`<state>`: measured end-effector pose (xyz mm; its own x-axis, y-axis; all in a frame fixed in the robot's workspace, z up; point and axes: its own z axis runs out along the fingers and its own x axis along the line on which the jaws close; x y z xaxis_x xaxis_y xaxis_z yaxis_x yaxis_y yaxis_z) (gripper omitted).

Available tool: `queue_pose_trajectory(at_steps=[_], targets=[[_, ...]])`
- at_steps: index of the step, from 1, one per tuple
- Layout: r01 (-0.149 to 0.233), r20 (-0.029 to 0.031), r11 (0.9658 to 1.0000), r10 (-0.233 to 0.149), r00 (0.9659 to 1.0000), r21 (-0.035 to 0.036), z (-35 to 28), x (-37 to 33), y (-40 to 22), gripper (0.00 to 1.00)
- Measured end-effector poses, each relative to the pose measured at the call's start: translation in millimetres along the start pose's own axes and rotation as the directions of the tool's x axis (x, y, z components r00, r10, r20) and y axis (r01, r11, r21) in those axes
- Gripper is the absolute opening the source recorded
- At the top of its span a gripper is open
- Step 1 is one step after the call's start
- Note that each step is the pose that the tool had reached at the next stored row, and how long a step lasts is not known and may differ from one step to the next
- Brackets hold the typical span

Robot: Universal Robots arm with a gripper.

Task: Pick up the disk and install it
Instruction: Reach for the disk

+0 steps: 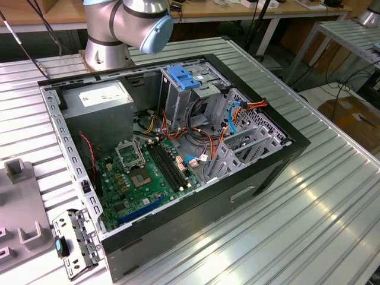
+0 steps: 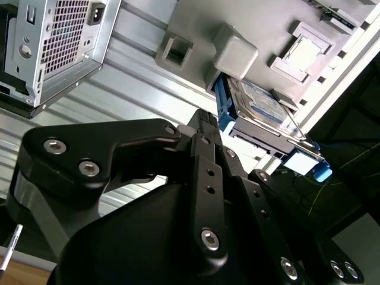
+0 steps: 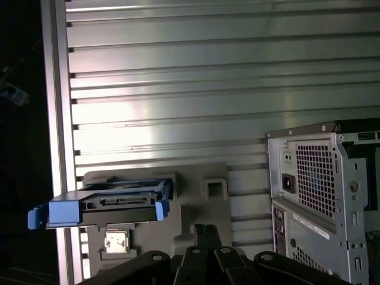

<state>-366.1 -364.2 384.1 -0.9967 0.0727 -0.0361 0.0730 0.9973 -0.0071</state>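
Beside the case (image 3: 323, 196), disk (image 3: 101, 205) on fixture (image 3: 199, 228)

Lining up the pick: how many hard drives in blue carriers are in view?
1. The disk rests on the grey fixture tray on the table beside the computer case. Others may be hidden inside the case.

Surface: I see a ribbed silver metal table (image 1: 309, 202) | Mid-table: black computer case (image 1: 196, 219), open side up | The exterior view's left edge: grey moulded fixture plate (image 1: 24, 237) | Just beside the case's near corner: small metal bracket (image 1: 77, 243) | Far side: arm base (image 1: 107, 53).
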Motion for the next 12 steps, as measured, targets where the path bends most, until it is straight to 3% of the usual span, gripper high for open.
queue_pose_trajectory(at_steps=[12], targets=[[0.002,0.0002,1.0,-0.002,1.0,0.0026,4.4,22.0,2.6,0.11]])
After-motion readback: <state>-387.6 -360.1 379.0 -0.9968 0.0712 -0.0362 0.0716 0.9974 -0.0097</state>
